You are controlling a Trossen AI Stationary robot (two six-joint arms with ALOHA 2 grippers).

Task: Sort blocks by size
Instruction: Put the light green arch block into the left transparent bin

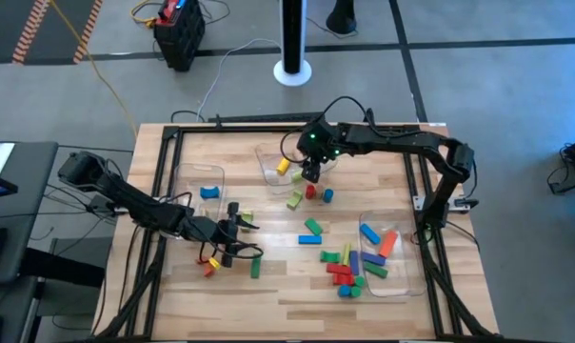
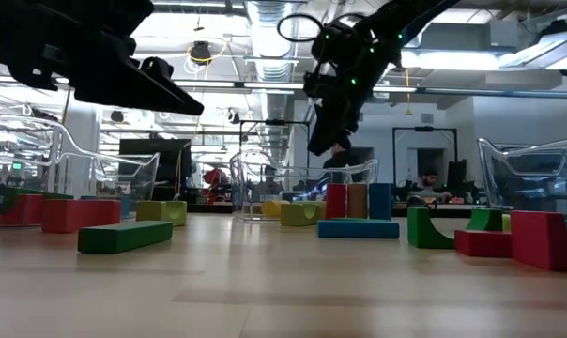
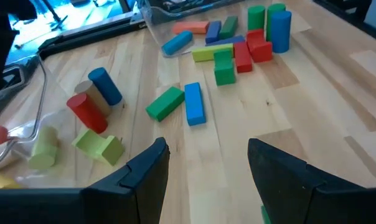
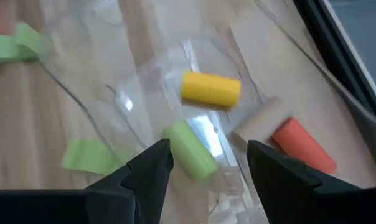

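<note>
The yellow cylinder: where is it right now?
In the high view the yellow cylinder lies inside the clear bin at the table's far middle, just beside the right gripper.

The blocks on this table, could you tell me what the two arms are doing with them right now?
The right gripper hangs open and empty over the clear bin at the table's far side, where a yellow cylinder and a light green block already lie. The left gripper is open and empty near the front left, close to a green bar. Many blocks remain loose on the wood.
</note>
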